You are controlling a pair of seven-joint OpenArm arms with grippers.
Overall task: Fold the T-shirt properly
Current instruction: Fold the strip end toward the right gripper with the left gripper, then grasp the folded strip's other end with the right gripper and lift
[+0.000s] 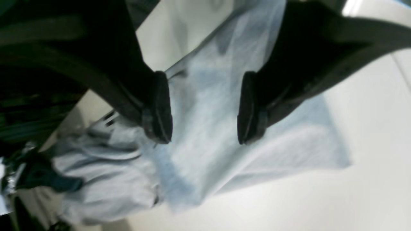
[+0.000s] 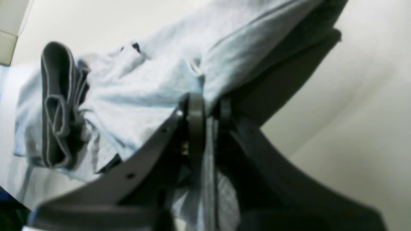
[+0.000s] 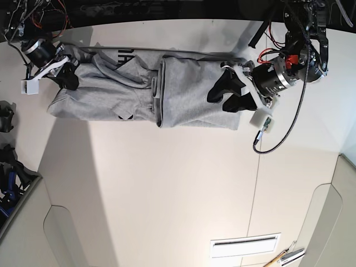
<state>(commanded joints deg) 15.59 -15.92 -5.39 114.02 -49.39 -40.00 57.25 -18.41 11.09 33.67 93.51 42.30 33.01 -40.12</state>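
The light grey T-shirt (image 3: 139,89) lies spread along the far side of the white table (image 3: 167,183), with one end folded over the middle and bits of black lettering (image 3: 127,55) showing. My left gripper (image 3: 225,95) hovers open over the folded end. In the left wrist view its two fingers (image 1: 162,109) stand wide apart above the cloth (image 1: 205,106), with nothing between them. My right gripper (image 3: 68,78) is at the other, bunched end. In the right wrist view it (image 2: 207,109) is shut on a pinch of T-shirt fabric (image 2: 141,86).
A black cable (image 3: 278,139) and a small white block (image 3: 261,118) hang off the left arm. Dark clamps (image 3: 8,167) sit at the left table edge. A vent slot (image 3: 245,245) and tools (image 3: 283,257) lie at the near right.
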